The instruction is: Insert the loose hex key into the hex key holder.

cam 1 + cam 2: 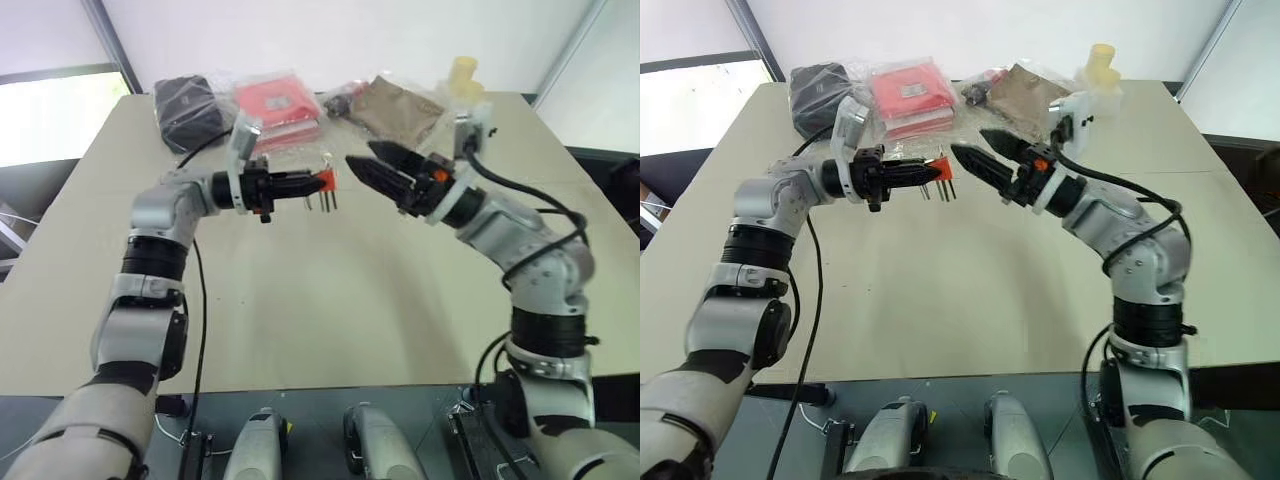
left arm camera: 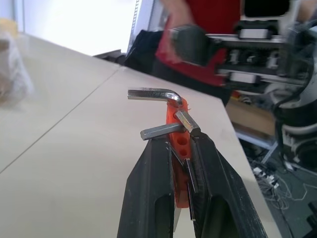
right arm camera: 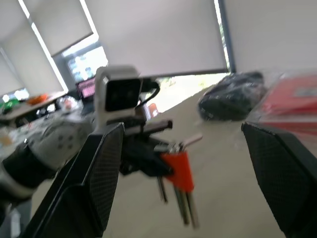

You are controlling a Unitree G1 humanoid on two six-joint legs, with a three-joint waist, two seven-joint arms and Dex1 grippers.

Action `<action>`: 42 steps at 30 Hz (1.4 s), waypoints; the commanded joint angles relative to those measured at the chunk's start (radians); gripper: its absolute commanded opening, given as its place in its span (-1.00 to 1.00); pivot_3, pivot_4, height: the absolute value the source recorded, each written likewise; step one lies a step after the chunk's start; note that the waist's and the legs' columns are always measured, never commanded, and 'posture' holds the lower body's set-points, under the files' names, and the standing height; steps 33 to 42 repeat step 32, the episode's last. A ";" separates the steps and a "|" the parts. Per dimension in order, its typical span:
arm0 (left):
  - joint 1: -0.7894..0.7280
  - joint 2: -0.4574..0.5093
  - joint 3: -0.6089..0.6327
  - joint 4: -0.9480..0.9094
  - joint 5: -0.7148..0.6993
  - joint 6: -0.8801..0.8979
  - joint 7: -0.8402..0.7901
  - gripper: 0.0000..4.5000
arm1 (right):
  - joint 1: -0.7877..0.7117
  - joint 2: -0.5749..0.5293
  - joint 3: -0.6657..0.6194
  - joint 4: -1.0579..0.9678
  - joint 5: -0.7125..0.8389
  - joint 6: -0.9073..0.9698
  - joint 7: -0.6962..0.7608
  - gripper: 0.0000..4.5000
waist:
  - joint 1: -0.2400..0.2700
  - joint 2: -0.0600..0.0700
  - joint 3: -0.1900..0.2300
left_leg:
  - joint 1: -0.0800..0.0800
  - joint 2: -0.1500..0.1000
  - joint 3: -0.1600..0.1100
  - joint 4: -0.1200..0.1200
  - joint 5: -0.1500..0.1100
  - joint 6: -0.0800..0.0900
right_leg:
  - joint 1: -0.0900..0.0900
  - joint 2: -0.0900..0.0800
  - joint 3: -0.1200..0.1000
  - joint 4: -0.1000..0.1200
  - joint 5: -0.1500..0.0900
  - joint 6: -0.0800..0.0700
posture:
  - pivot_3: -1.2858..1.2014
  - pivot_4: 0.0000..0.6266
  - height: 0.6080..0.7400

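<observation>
Both grippers hover above the table [image 1: 300,300]. Left gripper [image 1: 310,183] is clenched on the hex key holder [image 1: 325,179]; the loose hex key [image 2: 154,94] appears seated in it. Right gripper [image 1: 372,166], just beside, stands released and empty.

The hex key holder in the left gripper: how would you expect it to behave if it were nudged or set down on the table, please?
The hex key holder looks like stiff, light plastic, clamped by the left gripper. Its protruding metal keys probably make it lopsided, so it would likely tip over rather than stand on the table.
</observation>
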 commanded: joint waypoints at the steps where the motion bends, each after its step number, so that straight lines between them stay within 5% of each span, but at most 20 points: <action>1: 0.092 0.058 -0.014 -0.091 -0.020 0.105 -0.022 -1.00 | 0.057 -0.150 0.075 -0.128 -0.073 -0.038 0.147 0.76 | -0.004 0.000 0.000 | 0.000 0.000 0.000 0.000 0.000 0.000 | 0.000 0.000 0.000 0.000 0.000 0.000 | 0.03 -0.52 1.00; 5: 0.183 0.095 0.022 -0.191 -0.097 0.331 0.033 -1.00 | 0.089 -0.204 0.121 -0.146 -0.129 -0.091 0.199 0.76 | -0.010 0.000 0.000 | 0.001 0.001 0.000 0.000 0.000 0.001 | 0.000 0.002 0.001 0.000 0.000 0.000 | 0.03 -0.52 1.00; 11: 0.300 0.091 0.075 -0.293 -0.192 0.589 0.171 -1.00 | 0.091 -0.144 0.178 -0.106 -0.200 -0.160 0.188 0.76 | -0.003 0.000 0.000 | 0.001 0.001 0.000 0.000 0.000 0.001 | 0.000 0.001 0.001 0.000 0.000 0.000 | 0.03 -0.52 1.00; 20: 0.374 0.130 -0.038 -0.298 -0.057 0.461 0.292 0.95 | 0.091 -0.085 0.202 -0.086 -0.244 -0.186 0.187 0.78 | 0.003 0.000 0.000 | 0.001 0.001 0.000 0.001 0.000 0.000 | 0.000 0.000 0.001 -0.001 0.000 0.000 | 0.03 -0.52 1.00; 25: 0.351 0.192 -0.068 -0.183 0.135 0.117 0.394 0.95 | 0.108 -0.094 0.184 -0.083 -0.250 -0.187 0.190 0.78 | 0.001 0.000 0.000 | 0.002 0.001 0.001 0.000 0.000 0.000 | 0.002 0.000 0.001 -0.001 0.000 0.000 | 0.03 -0.52 1.00; 29: 0.310 0.199 0.021 -0.156 0.131 0.001 0.459 0.95 | 0.127 -0.090 0.160 -0.064 -0.272 -0.205 0.162 0.78 | 0.000 0.000 0.000 | 0.002 0.001 0.001 0.000 0.000 0.001 | 0.002 0.001 0.001 -0.001 0.000 -0.001 | 0.03 -0.52 1.00; 42: 0.333 0.193 0.062 -0.235 0.121 -0.029 0.494 0.95 | 0.149 -0.080 0.148 -0.049 -0.311 -0.234 0.126 0.78 | 0.003 0.000 0.000 | 0.000 0.001 0.001 0.000 0.000 0.000 | 0.000 -0.001 0.001 -0.001 0.000 0.000 | 0.03 -0.52 1.00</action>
